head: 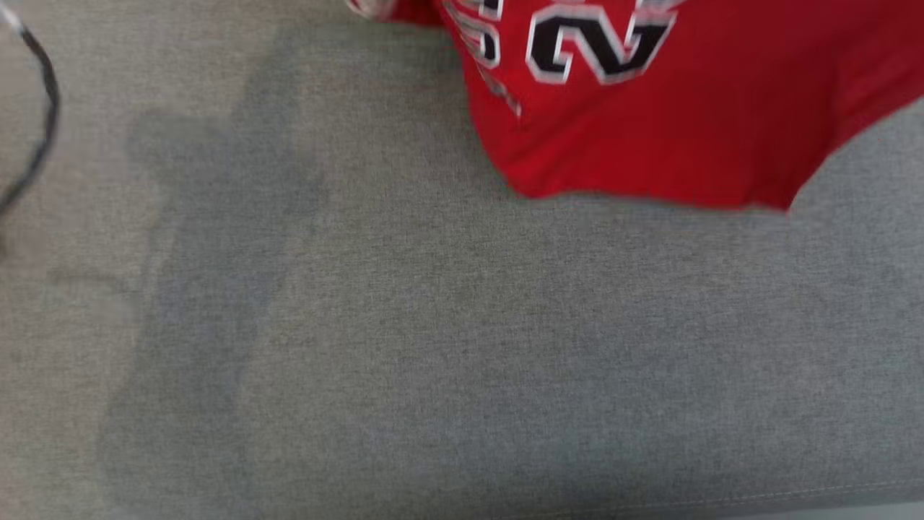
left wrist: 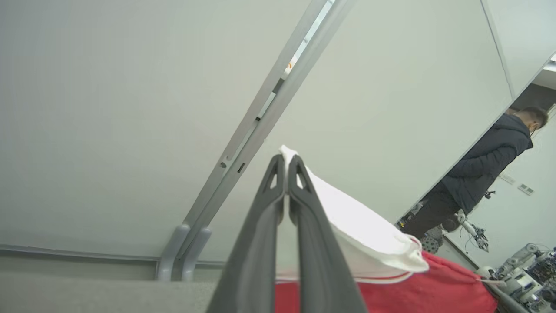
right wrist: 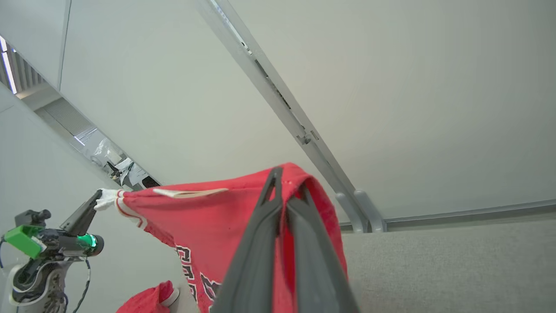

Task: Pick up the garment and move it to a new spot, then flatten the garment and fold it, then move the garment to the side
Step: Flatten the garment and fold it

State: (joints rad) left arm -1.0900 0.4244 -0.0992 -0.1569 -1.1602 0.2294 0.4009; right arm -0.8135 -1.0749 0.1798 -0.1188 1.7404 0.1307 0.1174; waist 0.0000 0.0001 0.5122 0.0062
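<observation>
The garment (head: 650, 123) is a red jersey with black and white lettering. It hangs over the grey surface at the top right of the head view, its lower hem free. My left gripper (left wrist: 286, 161) is shut on the jersey's white trim (left wrist: 360, 226), with red cloth (left wrist: 434, 291) below it. My right gripper (right wrist: 287, 179) is shut on a red fold of the jersey (right wrist: 217, 221), which stretches across to the left gripper (right wrist: 93, 202) seen at the left of the right wrist view. Both arms hold the jersey up in the air.
A grey fabric surface (head: 462, 347) spreads below the jersey. A black cable (head: 43, 108) curves at the upper left. Behind stands a pale wall with a grey rail (left wrist: 260, 121). A person in a dark jacket (left wrist: 486, 161) stands at the far right, beside robot gear (left wrist: 525, 265).
</observation>
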